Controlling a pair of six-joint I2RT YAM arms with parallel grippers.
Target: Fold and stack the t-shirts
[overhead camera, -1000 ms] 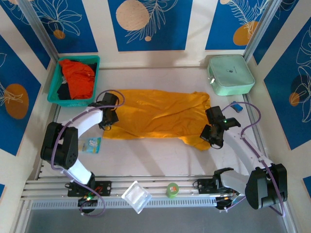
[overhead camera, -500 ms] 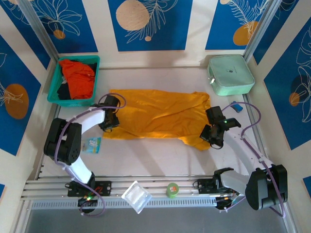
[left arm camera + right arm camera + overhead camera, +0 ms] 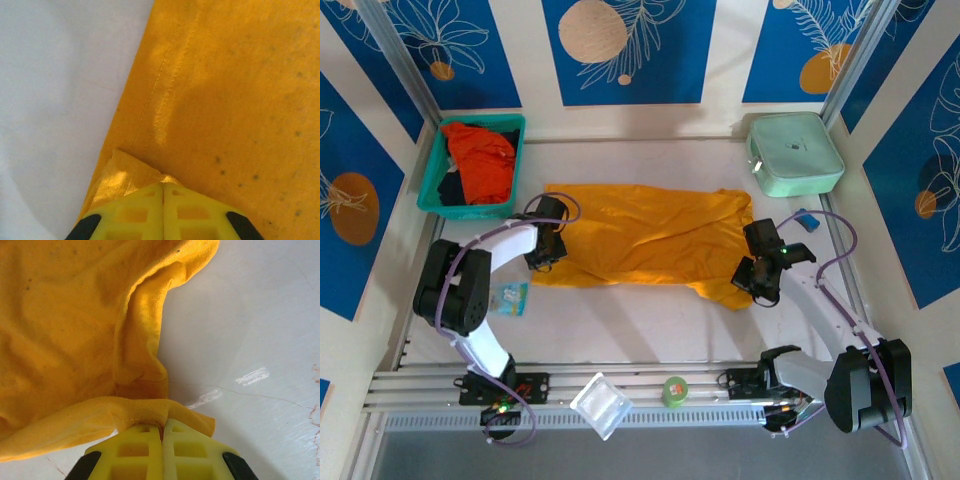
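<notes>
Mustard t-shirt [image 3: 645, 235] lies spread across the middle of the table [image 3: 640, 320]; red-orange t-shirt [image 3: 478, 160] is bunched in the teal basket [image 3: 432, 190] at far left. My left gripper [image 3: 163, 186] is pinched shut on the mustard shirt's hemmed near-left corner, and my right gripper [image 3: 162, 427] is clamped on a fold at its near-right edge. For a clean fold, I judge both pinches should lift together, keep the near edge taut, and carry it evenly to the far edge.
</notes>
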